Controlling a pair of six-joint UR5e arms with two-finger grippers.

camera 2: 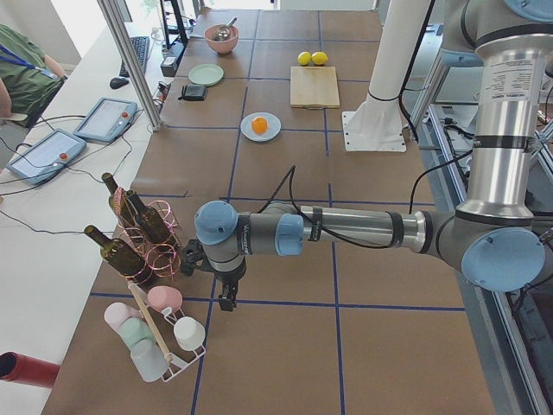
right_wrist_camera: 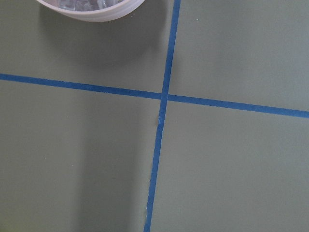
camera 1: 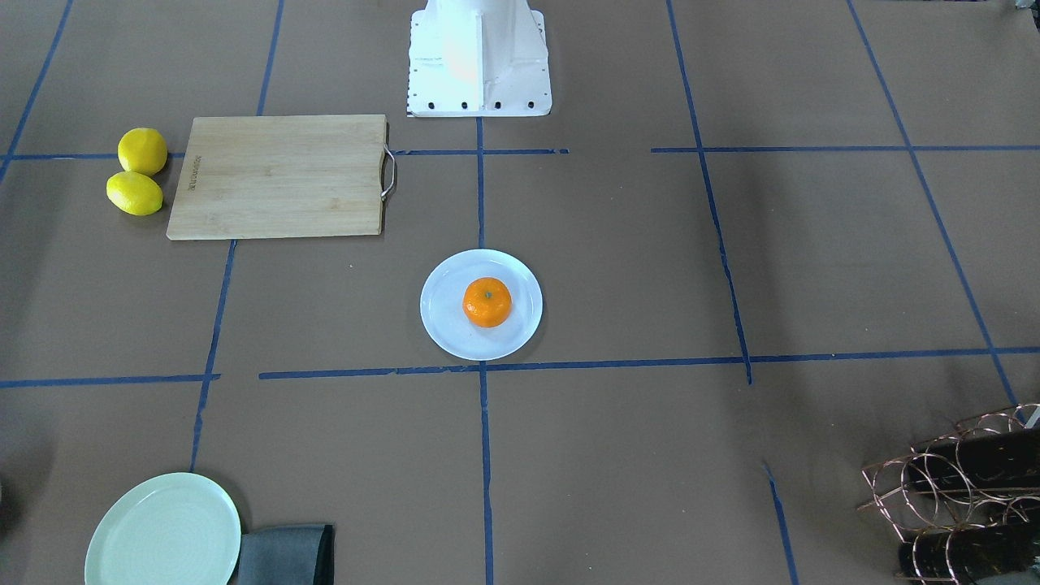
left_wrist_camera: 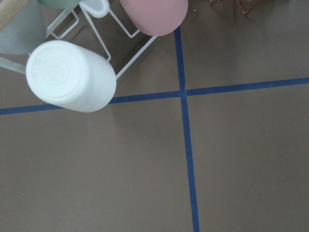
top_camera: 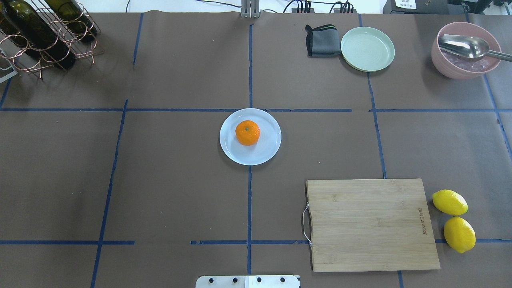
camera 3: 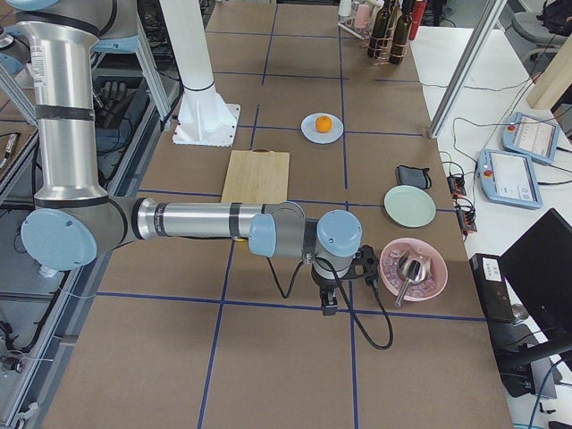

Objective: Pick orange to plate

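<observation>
The orange (camera 1: 487,302) (top_camera: 247,132) rests upright, stem dot up, in the middle of the white plate (camera 1: 443,325) (top_camera: 265,153) at the table's centre. No gripper is near it in the overhead or front-facing views. In the exterior left view my left gripper (camera 2: 226,299) hangs over the table's left end, beside a cup rack and far from the orange (camera 2: 259,125). My right gripper (camera 3: 329,307) hangs over the right end next to the pink bowl in the exterior right view. Both grippers are open. Neither wrist view shows fingers.
A bamboo cutting board (top_camera: 370,224) lies on the robot's right with two lemons (top_camera: 454,220) beside it. A pale green plate (top_camera: 367,49), grey cloth (top_camera: 321,41) and pink bowl with spoon (top_camera: 464,52) sit far right. A wine-bottle rack (top_camera: 40,36) and cup rack (camera 2: 155,333) stand left.
</observation>
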